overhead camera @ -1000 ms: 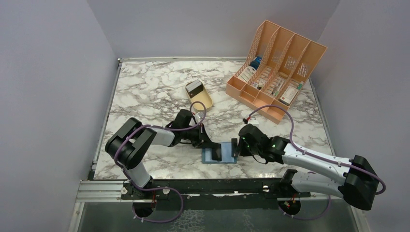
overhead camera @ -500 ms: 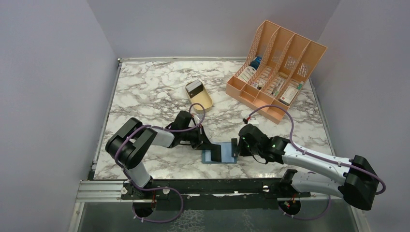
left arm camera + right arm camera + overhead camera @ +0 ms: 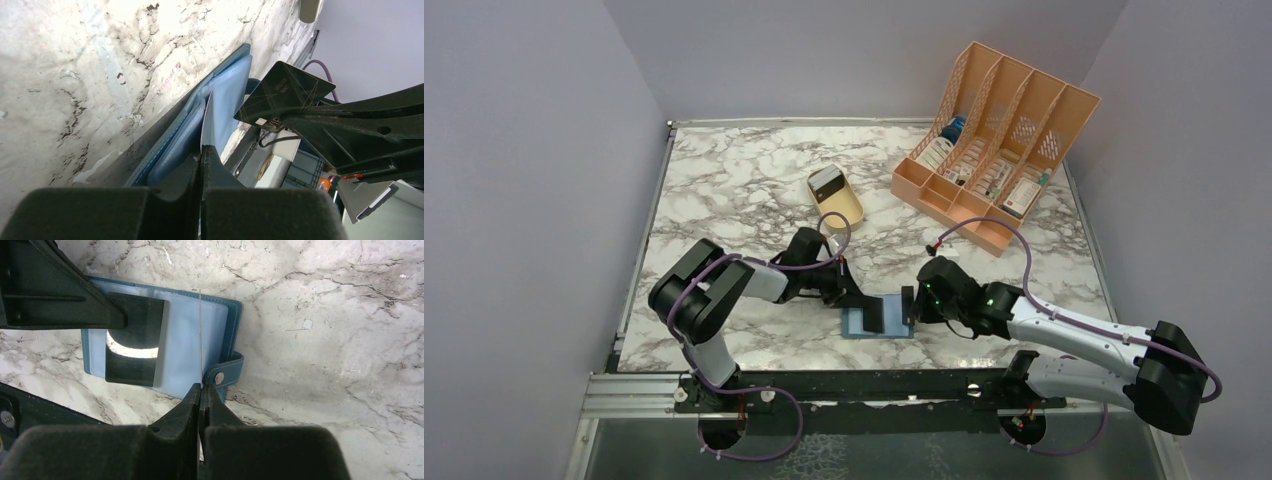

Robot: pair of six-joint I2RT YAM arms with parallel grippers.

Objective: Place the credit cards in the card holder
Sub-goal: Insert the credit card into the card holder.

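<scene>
Over the open pale-blue folding card holder (image 3: 182, 335), left gripper (image 3: 202, 150) and right gripper (image 3: 200, 389) each clamp a thin dark plastic credit card (image 3: 285, 92), likely light, stiff, slick, best pinched by one short edge.

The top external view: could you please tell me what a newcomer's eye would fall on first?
Both arms meet over the pale blue card holder, lying open near the front edge of the table. The left gripper is shut on a dark card above it, while the right gripper pinches a black card on edge at its right end. The orange file rack stands out at the far right corner.
</scene>
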